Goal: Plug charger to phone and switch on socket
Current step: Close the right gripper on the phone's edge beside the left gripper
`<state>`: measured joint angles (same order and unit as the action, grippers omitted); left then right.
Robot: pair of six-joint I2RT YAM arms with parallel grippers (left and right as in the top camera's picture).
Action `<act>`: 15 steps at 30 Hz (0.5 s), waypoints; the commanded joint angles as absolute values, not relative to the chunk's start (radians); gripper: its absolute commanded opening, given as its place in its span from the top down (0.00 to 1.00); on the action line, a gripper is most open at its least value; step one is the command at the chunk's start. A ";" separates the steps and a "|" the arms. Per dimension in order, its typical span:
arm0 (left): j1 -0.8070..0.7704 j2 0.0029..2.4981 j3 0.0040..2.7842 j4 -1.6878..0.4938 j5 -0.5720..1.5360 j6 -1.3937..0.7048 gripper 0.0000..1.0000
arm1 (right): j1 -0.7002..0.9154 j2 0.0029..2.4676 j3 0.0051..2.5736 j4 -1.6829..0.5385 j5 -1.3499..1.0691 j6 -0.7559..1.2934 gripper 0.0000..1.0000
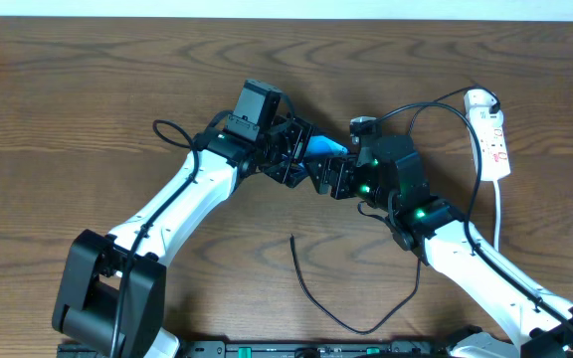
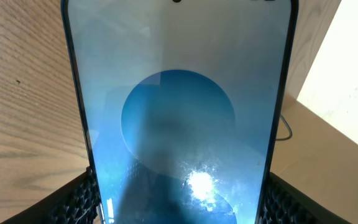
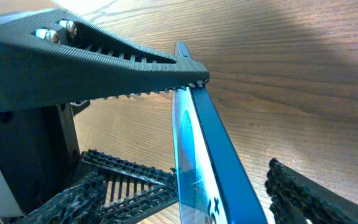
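The phone [image 1: 323, 147] is lifted off the table at the centre, its blue screen [image 2: 179, 93] filling the left wrist view. My left gripper [image 1: 298, 151] is shut on the phone's long edges, with a finger [image 2: 82, 199] pressed against each side. My right gripper [image 1: 338, 175] stands open around the phone's other end. In the right wrist view the phone [image 3: 197, 143] shows edge-on, with a gap to each finger [image 3: 303, 193]. The charger [image 1: 336, 318] lies loose on the table in front, its free tip [image 1: 292, 239] held by nothing. The socket [image 1: 492, 134] lies at the far right.
The socket's white cord [image 1: 498, 214] runs toward the front along the right arm. A black cable [image 1: 436, 104] loops from the socket toward the right wrist. The left gripper's upper finger [image 3: 104, 68] crosses the top of the right wrist view.
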<state>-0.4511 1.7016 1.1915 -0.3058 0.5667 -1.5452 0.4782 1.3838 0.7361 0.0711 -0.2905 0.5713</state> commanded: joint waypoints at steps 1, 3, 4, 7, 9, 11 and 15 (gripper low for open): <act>-0.451 1.672 1.211 -0.297 0.595 -1.551 0.93 | 0.485 1.388 0.754 0.070 -0.279 0.572 0.24; -0.451 1.672 1.211 -0.297 0.601 -1.551 0.93 | 0.485 1.388 0.754 0.070 -0.279 0.572 0.29; -0.451 1.672 1.211 -0.297 0.603 -1.551 0.93 | 0.485 1.388 0.754 0.070 -0.279 0.572 0.31; -0.451 1.672 1.211 -0.297 0.606 -1.551 0.93 | 0.485 1.388 0.754 0.070 -0.279 0.572 0.37; -0.451 1.672 1.211 -0.297 0.606 -1.551 0.93 | 0.485 1.388 0.754 0.070 -0.279 0.572 0.44; -0.451 1.672 1.211 -0.297 0.606 -1.551 0.93 | 0.485 1.388 0.754 0.070 -0.279 0.572 0.48; -0.457 1.672 1.211 -0.297 0.605 -1.550 0.93 | 0.485 1.388 0.754 0.070 -0.279 0.572 0.56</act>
